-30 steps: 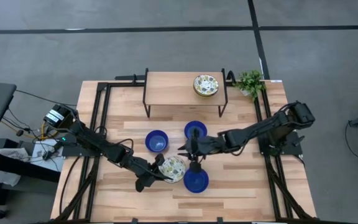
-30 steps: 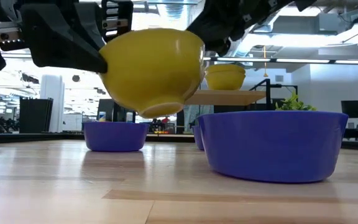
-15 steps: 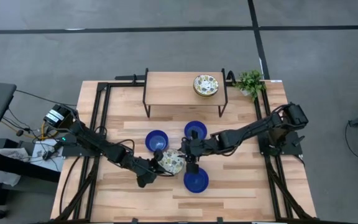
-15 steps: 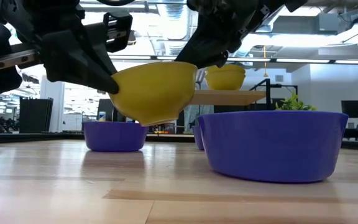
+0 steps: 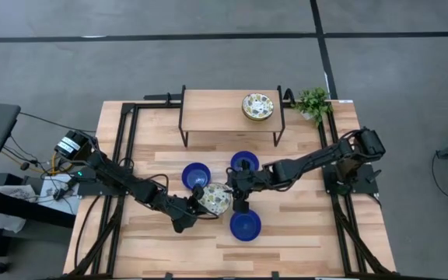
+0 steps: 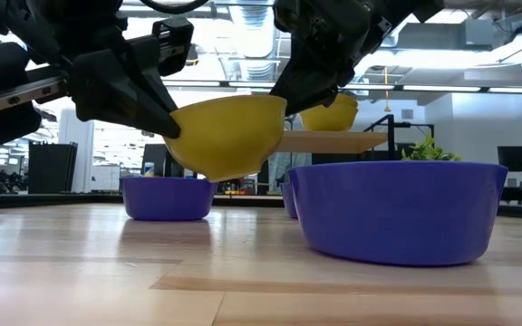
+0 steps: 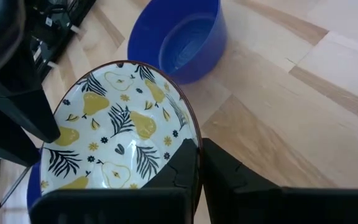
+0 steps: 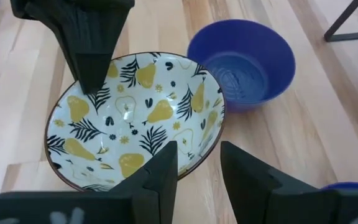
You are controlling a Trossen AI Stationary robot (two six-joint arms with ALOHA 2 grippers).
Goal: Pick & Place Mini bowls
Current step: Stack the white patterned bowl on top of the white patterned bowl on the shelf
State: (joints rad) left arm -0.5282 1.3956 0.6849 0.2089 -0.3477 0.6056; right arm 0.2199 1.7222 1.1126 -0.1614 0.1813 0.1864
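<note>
- Holding the patterned bowl (image 5: pixel 215 199) up between them, both arms meet at mid-counter in the high view: the left hand (image 5: pixel 195 208) grips its near-left rim and the right hand (image 5: pixel 237 192) reaches its opposite rim. Three blue bowls lie around it — one (image 5: pixel 196 176) behind to the left, one (image 5: pixel 244 162) behind to the right, one (image 5: pixel 245 225) in front — and a second patterned bowl (image 5: pixel 258 106) sits on the raised shelf (image 5: pixel 216 110), near the plant (image 5: pixel 313 102). This looks like a hand-over from left arm to right.
- Low view: the yellow-sided bowl (image 6: pixel 225 136) hangs clear of the counter (image 6: pixel 107 272), slightly tilted, with dark fingers at both rims.
- Left wrist view: the left hand (image 7: pixel 199 163) is closed to a narrow slit on the bowl's rim (image 7: pixel 194 134), one finger inside, one outside.
- Right wrist view: the right hand (image 8: pixel 197 165) straddles the rim (image 8: pixel 211 134) with its fingers still parted — not yet pinching, as I judge it.
- Next, the right hand needs to close firmly before the left lets go; releasing early could drop the bowl.
- Against the frames a second ago, the bowl has moved back and slightly lower, away from the front blue bowl, and the right hand has come in to its rim.
</note>
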